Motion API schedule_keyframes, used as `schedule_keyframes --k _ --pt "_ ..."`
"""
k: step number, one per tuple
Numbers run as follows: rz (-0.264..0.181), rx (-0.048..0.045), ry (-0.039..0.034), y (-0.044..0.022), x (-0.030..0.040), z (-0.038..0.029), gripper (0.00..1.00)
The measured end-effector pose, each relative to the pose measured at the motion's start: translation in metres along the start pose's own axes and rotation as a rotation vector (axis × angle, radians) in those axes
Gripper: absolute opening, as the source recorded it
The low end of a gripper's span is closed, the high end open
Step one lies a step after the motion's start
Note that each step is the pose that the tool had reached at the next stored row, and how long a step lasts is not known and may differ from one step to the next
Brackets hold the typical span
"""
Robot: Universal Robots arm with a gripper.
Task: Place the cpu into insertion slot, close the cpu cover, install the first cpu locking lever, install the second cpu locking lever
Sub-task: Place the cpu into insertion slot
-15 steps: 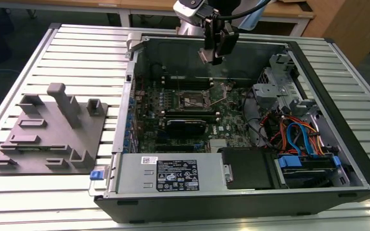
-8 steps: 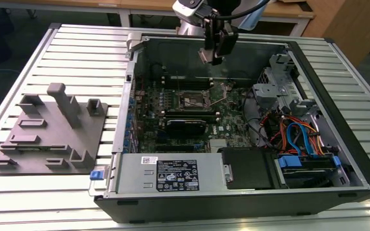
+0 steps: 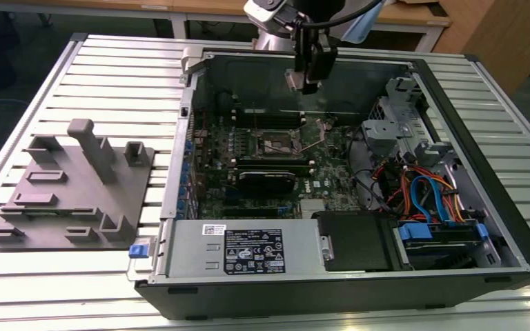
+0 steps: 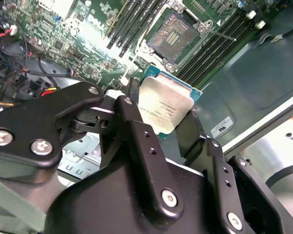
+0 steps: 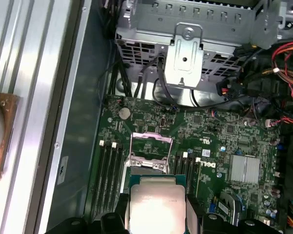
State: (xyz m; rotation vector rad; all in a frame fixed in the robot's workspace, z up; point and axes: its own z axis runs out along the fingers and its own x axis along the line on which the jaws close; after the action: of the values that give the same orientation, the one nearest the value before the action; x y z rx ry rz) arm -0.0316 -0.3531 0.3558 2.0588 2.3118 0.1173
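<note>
End effector (image 4: 162,121): the second wrist view shows two black fingers (image 4: 132,126), studded with screw heads, clamped on opposite edges of the cpu (image 4: 165,108). The cpu is a flat square chip with a dull silver top and a green edge. It is held tilted and clear of the board (image 4: 88,58).

In the first wrist view the cpu (image 5: 155,207) faces the camera just short of the slot (image 5: 150,152). A thin silvery cover (image 5: 151,140) frame stands at the slot; its angle cannot be told. Beyond it sits a perforated grey sheet-metal drive cage (image 5: 185,53).

The second wrist view shows the slot (image 4: 177,33) as a dark contact field with a silvery rim. It is uncovered.

The exterior view shows the end effector (image 3: 306,81) hanging over the far part of the open case (image 3: 486,207), above the board. The slot (image 3: 279,143) lies nearer the board's middle. The case rests on a ribbed metal desk (image 3: 108,76). A grey moulded fixture (image 3: 72,186) sits on the desk at the exterior view's left.
</note>
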Motion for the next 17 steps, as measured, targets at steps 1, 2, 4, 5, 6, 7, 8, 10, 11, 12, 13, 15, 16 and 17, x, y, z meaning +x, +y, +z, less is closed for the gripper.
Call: schedule_keyframes --k 1,2,4,5,6,7,8,10,11,12,13,15,16,17 --pt "0.005 0.0000 -0.0004 0.0000 0.0000 0.0000 0.54" --pt "0.005 -0.0001 -0.0004 0.0000 0.0000 0.0000 0.54" --pt "0.006 0.0004 -0.0004 0.0000 0.0000 0.0001 0.54" --pt "0.006 0.0004 -0.0003 0.0000 0.0000 0.0001 0.54" --pt "0.006 0.0004 -0.0004 0.0000 0.0000 0.0000 0.54" --pt "0.006 0.0004 -0.0004 0.0000 0.0000 0.0001 0.54" --pt "0.006 0.0004 -0.0003 0.0000 0.0000 0.0001 0.54" --pt "0.006 0.0005 -0.0004 0.0000 0.0000 0.0001 0.54" --pt "0.006 0.0005 -0.0004 0.0000 0.0000 0.0000 0.54" --pt "0.006 0.0005 -0.0004 0.0000 0.0000 0.0001 0.54" --pt "0.007 0.0005 -0.0005 0.0000 0.0000 0.0001 0.54" --pt "0.010 0.0004 -0.0007 0.0000 0.0001 0.0005 0.54" --pt "0.014 0.0004 -0.0011 0.0000 0.0001 0.0007 0.54" --pt "0.016 0.0003 -0.0013 0.0000 0.0000 0.0010 0.54"
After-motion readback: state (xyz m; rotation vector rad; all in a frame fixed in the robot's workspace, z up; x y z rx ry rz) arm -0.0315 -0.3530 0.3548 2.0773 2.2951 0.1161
